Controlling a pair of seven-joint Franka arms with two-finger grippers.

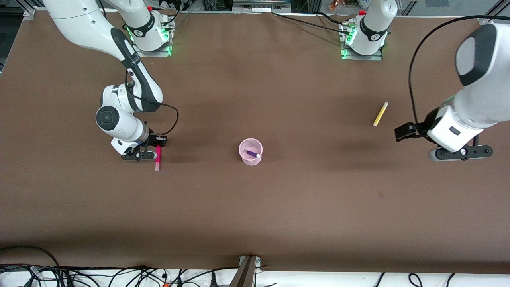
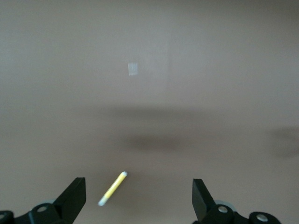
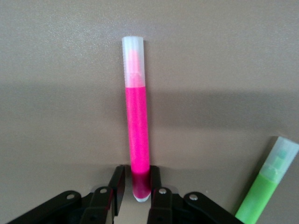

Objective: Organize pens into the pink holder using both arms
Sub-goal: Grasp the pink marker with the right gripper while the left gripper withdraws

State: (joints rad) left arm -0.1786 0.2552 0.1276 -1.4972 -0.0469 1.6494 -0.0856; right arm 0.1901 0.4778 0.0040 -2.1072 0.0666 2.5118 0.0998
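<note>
**Front view: four pens counted, one in the cup, one gripped**

Front view shows one pink holder [image 1: 251, 152] standing upright near the middle of the brown table [image 1: 255, 207], with one purple pen [image 1: 252, 152] leaning inside it, pale end up.

Toward the right arm's end of the table, the right gripper [image 1: 156, 152] is down at the table surface and closed on the magenta-pink pen [image 1: 158, 158]. The right wrist view shows its two fingers [image 3: 119, 184] pinching the pen's rounded end, while the pen's pale capped end points away from the gripper. One green pen [image 3: 266, 191] lies just beside it, seen only in that wrist view.

Toward the left arm's end, one yellow pen [image 1: 380, 114] lies loose on the table, well apart from the holder. The left gripper [image 1: 460, 153] hangs above the table near that pen, its jaws spread wide and holding nothing.

That makes four pens: one in the holder, one gripped, two lying free.
</note>
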